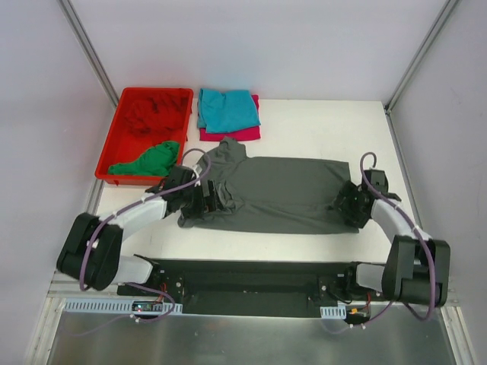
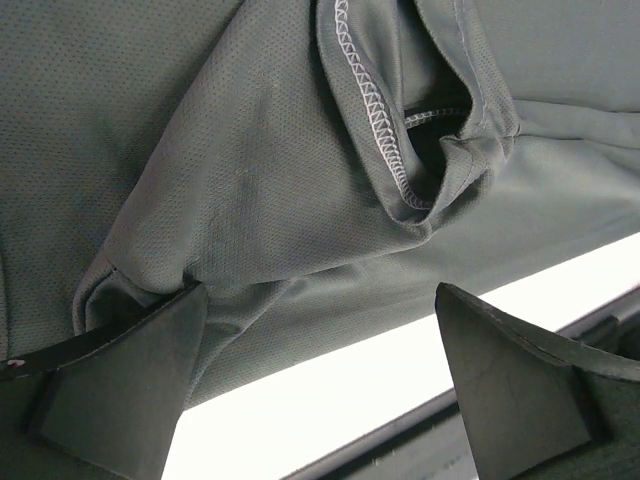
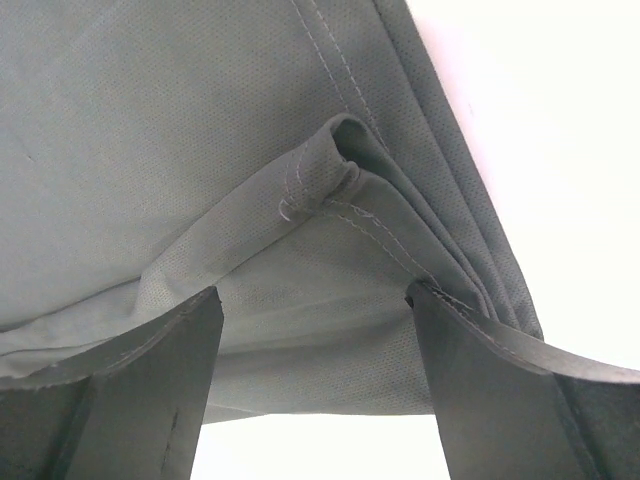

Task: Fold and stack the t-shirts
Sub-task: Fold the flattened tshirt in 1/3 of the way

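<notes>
A dark grey t-shirt point(image 1: 281, 194) lies spread across the middle of the table, folded lengthwise. My left gripper point(image 1: 207, 196) sits at its left end by the sleeve and collar, open. In the left wrist view the jaws point(image 2: 320, 300) stand wide over the shirt's near edge point(image 2: 250, 150). My right gripper point(image 1: 346, 205) is at the shirt's right end, open. In the right wrist view the hem folds point(image 3: 200, 130) lie between the spread fingers of the gripper point(image 3: 315, 300). A folded teal t-shirt point(image 1: 228, 110) rests on a folded magenta one point(image 1: 242, 134) at the back.
A red plastic bin point(image 1: 109, 152) stands at the back left, holding a crumpled green t-shirt point(image 1: 148, 161) and a red one point(image 1: 156, 114). White walls close in both sides. The arms' black base rail point(image 1: 251, 285) runs along the near edge.
</notes>
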